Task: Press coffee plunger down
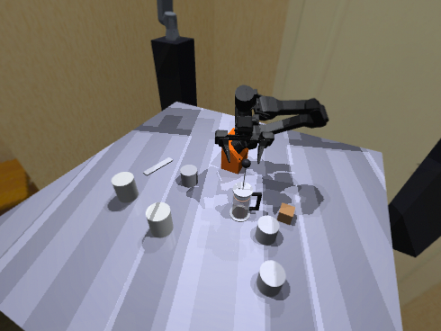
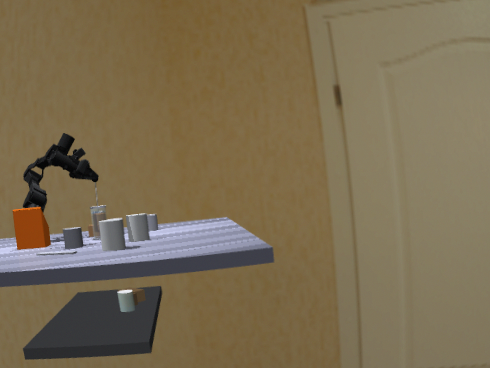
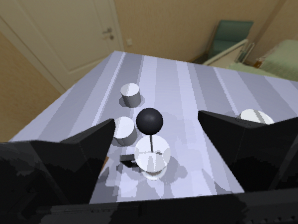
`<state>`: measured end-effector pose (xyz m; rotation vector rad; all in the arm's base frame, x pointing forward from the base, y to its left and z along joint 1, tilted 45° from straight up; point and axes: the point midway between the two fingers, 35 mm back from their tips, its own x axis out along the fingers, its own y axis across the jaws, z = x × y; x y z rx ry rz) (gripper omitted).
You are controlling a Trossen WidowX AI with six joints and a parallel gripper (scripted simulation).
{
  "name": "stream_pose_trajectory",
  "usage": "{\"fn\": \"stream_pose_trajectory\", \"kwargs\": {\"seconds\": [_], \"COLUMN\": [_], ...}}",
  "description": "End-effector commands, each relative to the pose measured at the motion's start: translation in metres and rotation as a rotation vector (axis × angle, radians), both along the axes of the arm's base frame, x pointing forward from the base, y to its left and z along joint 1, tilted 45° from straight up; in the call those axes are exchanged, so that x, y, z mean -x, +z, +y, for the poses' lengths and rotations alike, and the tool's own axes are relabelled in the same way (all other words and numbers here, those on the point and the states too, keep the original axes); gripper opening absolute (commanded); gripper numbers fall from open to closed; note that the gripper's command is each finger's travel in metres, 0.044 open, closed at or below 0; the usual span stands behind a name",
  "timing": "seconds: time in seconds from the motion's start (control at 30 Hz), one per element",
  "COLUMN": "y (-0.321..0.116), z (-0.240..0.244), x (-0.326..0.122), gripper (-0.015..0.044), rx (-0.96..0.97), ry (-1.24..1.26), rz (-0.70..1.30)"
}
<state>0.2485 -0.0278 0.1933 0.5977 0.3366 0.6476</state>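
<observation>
The glass coffee press (image 1: 241, 203) (image 2: 98, 216) (image 3: 152, 156) stands upright on the table, its black handle (image 1: 258, 201) (image 3: 128, 159) to one side. Its thin rod rises from the lid to a round black knob (image 1: 246, 163) (image 3: 149, 121), so the plunger is up. My gripper (image 1: 244, 161) (image 2: 94, 176) (image 3: 156, 118) is wide open with nothing gripped. In the wrist view the knob shows between the two fingertips, nearer the left one. In the exterior view the fingertips are at the height of the knob; whether they touch it cannot be told.
An orange block (image 1: 231, 158) (image 2: 31, 228) stands behind the press, near the arm. A small brown cube (image 1: 286, 213) and a grey cylinder (image 1: 267, 230) (image 3: 125, 131) are near the handle side. Several other cylinders and a flat white bar (image 1: 157, 166) lie farther off on the table.
</observation>
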Motion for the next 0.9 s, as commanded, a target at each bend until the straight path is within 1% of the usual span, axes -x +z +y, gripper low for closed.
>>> {"fn": "stream_pose_trajectory", "kwargs": {"seconds": [0.0,0.4,0.43,0.87], "y": [0.0046,0.0046,0.0046,0.0012], "z": [0.0075,0.0075,0.0075,0.0095], "x": [-0.0013,-0.0013,-0.0013,-0.0023], "gripper": [0.0440,0.0125,0.0118,0.0118], "rx": [-0.031,-0.031,-0.031,-0.028], "ry": [-0.011,-0.011,-0.011,-0.010], "rz": [-0.002,-0.002,-0.002,0.001]}}
